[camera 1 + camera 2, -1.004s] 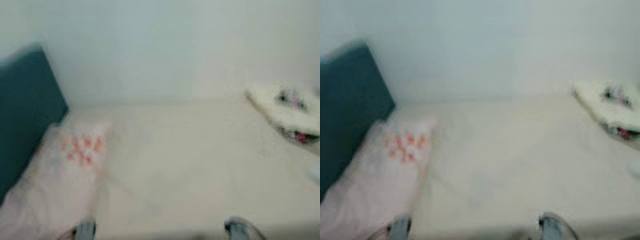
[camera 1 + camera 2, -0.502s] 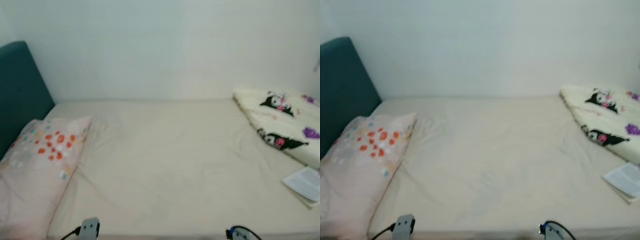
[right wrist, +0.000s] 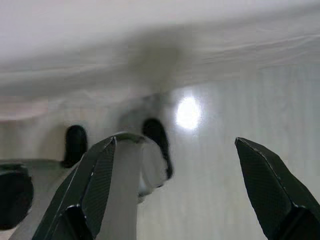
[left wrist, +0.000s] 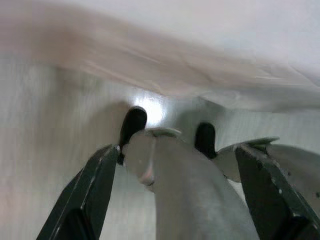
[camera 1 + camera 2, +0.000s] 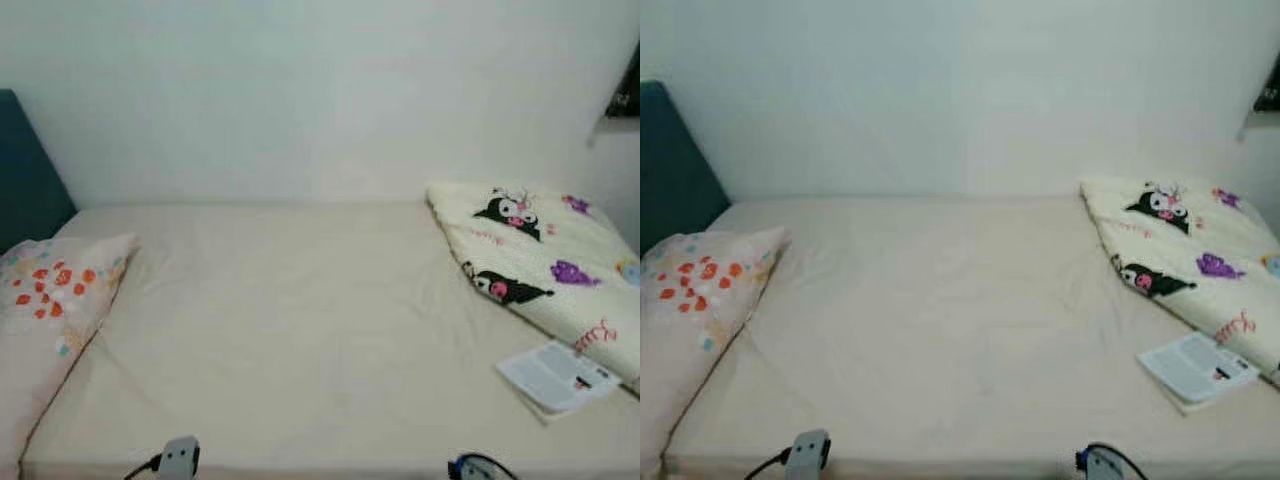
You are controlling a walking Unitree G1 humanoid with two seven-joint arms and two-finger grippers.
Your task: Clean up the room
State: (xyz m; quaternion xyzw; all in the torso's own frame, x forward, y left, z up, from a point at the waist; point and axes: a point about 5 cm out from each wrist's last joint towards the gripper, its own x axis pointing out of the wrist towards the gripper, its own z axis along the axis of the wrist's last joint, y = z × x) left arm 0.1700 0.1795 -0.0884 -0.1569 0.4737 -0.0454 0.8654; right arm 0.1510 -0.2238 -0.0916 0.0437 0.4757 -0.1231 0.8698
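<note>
1. While I survey, no pickup is under way: a white printed booklet (image 5: 556, 376) lies on the cream-sheeted bed (image 5: 300, 330), touching a folded cartoon-print blanket (image 5: 540, 250).
2. Next I'd step right and reach for it.
3. Wrist views show left gripper (image 4: 175, 165) and right gripper (image 3: 172, 165) spread wide, empty, over glossy floor; head views add a floral pillow (image 5: 690, 300).

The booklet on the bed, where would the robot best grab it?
Probably by the near edge of the booklet, coming from the bed's front with the right gripper. It lies flat beside the blanket, so its thin edge is the only part to pinch.
</note>
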